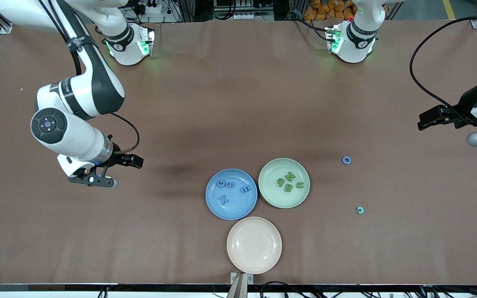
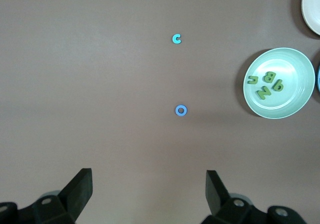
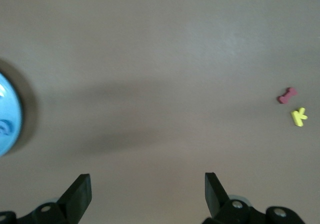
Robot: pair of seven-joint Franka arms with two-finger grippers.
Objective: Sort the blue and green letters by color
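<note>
Both tools, left tool (image 2: 149, 194) and right tool (image 3: 148, 196), apparently gape wide, holding nothing.

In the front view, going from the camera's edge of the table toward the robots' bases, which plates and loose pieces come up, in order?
Cream plate → teal C → blue plate → green plate → blue ring.

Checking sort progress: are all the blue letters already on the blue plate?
No: a blue O and a light blue C lie on the bare table toward the left arm's end, off the blue plate.
</note>
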